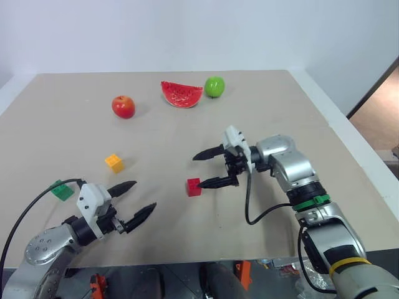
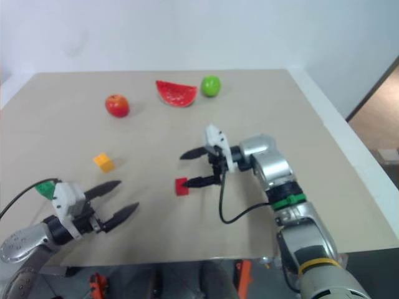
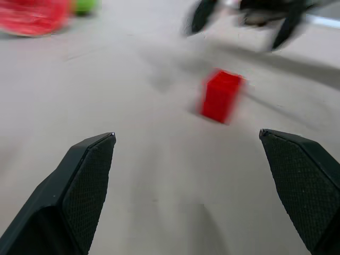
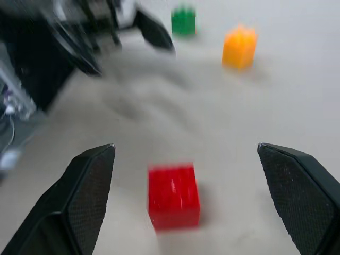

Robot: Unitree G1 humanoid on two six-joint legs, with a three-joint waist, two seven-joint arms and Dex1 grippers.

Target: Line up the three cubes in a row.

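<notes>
Here we are at the table point(image 1: 299, 118), and the right gripper point(image 1: 209, 168) hangs just above the surface with its two black fingers spread wide, gripping nothing at all. The red cube point(image 1: 194, 187) sits on the tabletop right by the lower fingertip (from the head views I can't tell whether the tip is touching it), and the right wrist view shows it lying free on the table between the parted fingers. Over on the robot's left, the left gripper point(image 1: 136, 199) is also splayed fully open and empty, pointing across the table toward the red cube, which lies well apart from it. The orange-yellow cube point(image 1: 114, 162) rests a little farther back on the left side of the table, and the green cube point(image 1: 61, 190) lies near the left edge, just beside the left arm's black cable point(image 1: 28, 212). Along the far side, well away from the cubes, a red apple point(image 1: 123, 106), a watermelon slice point(image 1: 181, 94) and a green apple point(image 1: 214, 86) sit in a loose row.
</notes>
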